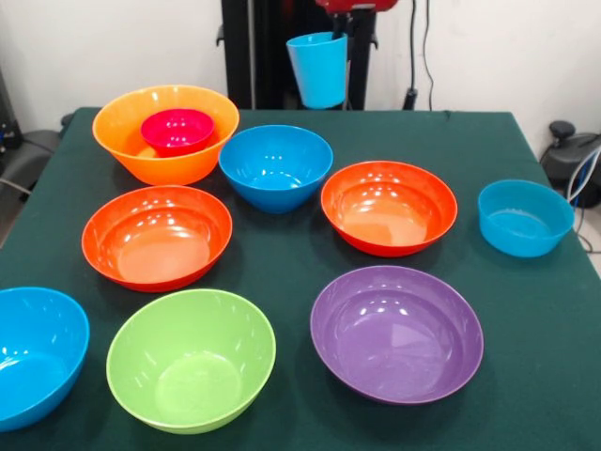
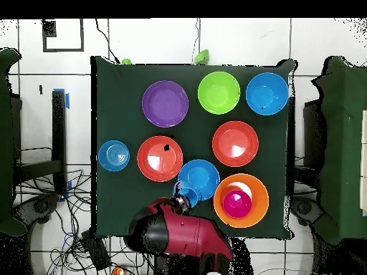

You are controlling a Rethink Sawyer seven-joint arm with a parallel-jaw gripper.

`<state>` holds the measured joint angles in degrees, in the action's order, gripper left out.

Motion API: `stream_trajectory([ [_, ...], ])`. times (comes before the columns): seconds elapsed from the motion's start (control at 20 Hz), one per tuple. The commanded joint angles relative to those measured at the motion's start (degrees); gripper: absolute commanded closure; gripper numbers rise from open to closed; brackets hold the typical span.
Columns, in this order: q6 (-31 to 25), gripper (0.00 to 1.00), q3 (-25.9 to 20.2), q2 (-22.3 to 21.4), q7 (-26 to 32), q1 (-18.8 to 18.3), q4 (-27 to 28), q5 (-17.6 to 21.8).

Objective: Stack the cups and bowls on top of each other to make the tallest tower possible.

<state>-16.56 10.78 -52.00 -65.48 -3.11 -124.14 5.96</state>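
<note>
The light-blue tumbler (image 1: 317, 68) hangs slightly tilted above the table's far edge, in front of the pedestal. My gripper (image 1: 344, 47) is shut on its rim. In the overhead view the tumbler (image 2: 185, 195) sits at the arm's tip, by the rim of a blue bowl (image 2: 201, 177). The small magenta bowl (image 1: 177, 131) lies inside the large yellow-orange bowl (image 1: 131, 150) at the far left. The small pale-blue bowl (image 1: 525, 218) stands alone at the right.
A blue bowl (image 1: 276, 167) and two red-orange bowls (image 1: 157, 235) (image 1: 389, 207) fill the middle. A lime green bowl (image 1: 191, 359), a purple bowl (image 1: 396, 331) and a second blue bowl (image 1: 33, 352) stand along the near edge.
</note>
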Motion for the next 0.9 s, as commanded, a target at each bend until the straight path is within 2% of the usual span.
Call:
stream_trajectory([
  [0.05,-6.76,1.00,0.33,6.70,-1.32,0.32,5.83,8.20],
  [0.15,-8.16,1.00,1.57,7.28,-1.41,0.51,7.35,10.31],
  [0.2,-9.91,1.00,3.16,8.01,-1.68,1.78,8.52,11.78],
  [0.5,-10.76,1.00,4.20,12.10,-2.31,1.45,12.08,16.79],
  [0.75,-12.85,1.00,5.30,11.74,-2.36,1.31,14.33,19.75],
  [0.9,-16.01,1.00,6.99,10.27,-0.77,1.63,15.89,22.07],
])
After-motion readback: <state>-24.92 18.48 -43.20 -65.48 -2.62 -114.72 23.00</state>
